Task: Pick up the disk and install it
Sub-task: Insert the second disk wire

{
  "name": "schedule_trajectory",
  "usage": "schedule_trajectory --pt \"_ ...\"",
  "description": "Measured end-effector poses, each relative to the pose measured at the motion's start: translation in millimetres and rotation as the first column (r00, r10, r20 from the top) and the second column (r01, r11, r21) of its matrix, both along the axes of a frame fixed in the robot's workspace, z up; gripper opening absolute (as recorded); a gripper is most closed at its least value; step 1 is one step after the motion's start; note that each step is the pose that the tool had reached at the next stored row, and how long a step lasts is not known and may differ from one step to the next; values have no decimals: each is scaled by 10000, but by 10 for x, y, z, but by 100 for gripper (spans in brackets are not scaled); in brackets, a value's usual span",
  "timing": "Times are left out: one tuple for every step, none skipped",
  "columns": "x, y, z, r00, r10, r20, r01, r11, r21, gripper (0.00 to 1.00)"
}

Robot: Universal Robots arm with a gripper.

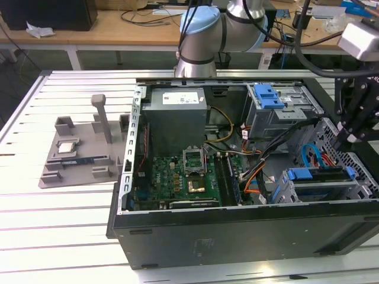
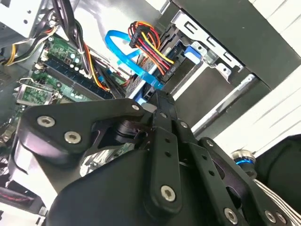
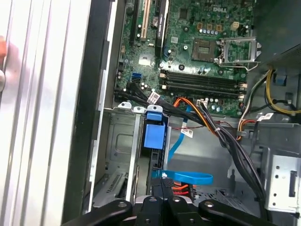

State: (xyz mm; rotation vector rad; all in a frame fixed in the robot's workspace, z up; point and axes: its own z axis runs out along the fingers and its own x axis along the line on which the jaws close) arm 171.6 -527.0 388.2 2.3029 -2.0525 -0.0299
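Observation:
The disk lies in the drive cage at the front corner of the open computer case, on the exterior view's right, with its blue rail along the top edge. In the first wrist view the rail's blue end tab sits in the metal cage. My gripper hangs just above the disk's outer end, clear of it. Its black fingers stand together, shut, with nothing between them. In the second wrist view the gripper points down at the blue rail beside the cable bundle.
A blue data cable and orange and black power cables loop right by the cage. The motherboard, power supply and an upper cage with a blue bracket fill the case. A grey parts fixture sits on the slatted table.

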Motion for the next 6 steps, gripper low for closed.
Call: schedule_trajectory --pt "0 0 -1 10000 0 0 0 10000 4 11" --pt "0 0 0 10000 0 -1 0 10000 4 11" --pt "0 0 2 10000 0 0 0 10000 2 11" --pt "0 0 3 10000 1 -1 -1 10000 2 11" --pt "0 0 3 10000 0 -1 0 10000 2 11" --pt "0 0 4 10000 0 0 0 10000 2 11"
